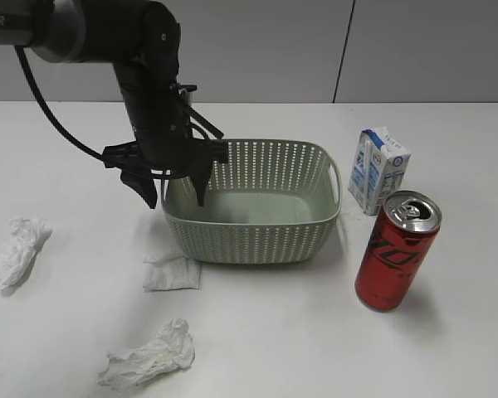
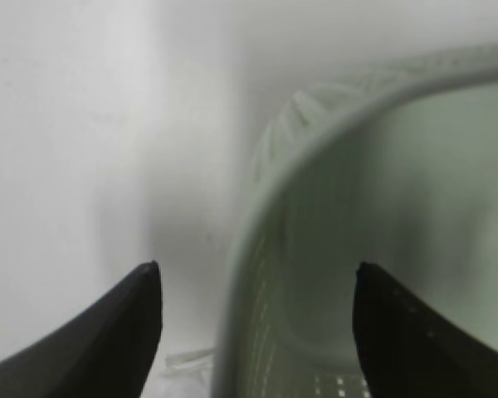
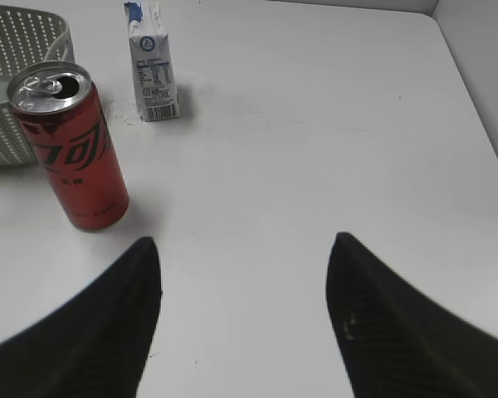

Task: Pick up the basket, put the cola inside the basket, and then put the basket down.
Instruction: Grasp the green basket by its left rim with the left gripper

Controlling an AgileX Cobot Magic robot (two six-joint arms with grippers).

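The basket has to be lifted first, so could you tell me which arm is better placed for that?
Left. The left gripper is open with its jaws astride the basket rim at the left end. The right gripper hangs open over bare table, away from the basket.

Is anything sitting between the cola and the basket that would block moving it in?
Nothing visible does. The cola stands upright right of the basket with bare table between them; the carton is behind that gap. The basket's inside looks empty.

Carton (image 1: pixel 378 170) crowds cola (image 1: pixel 397 251)
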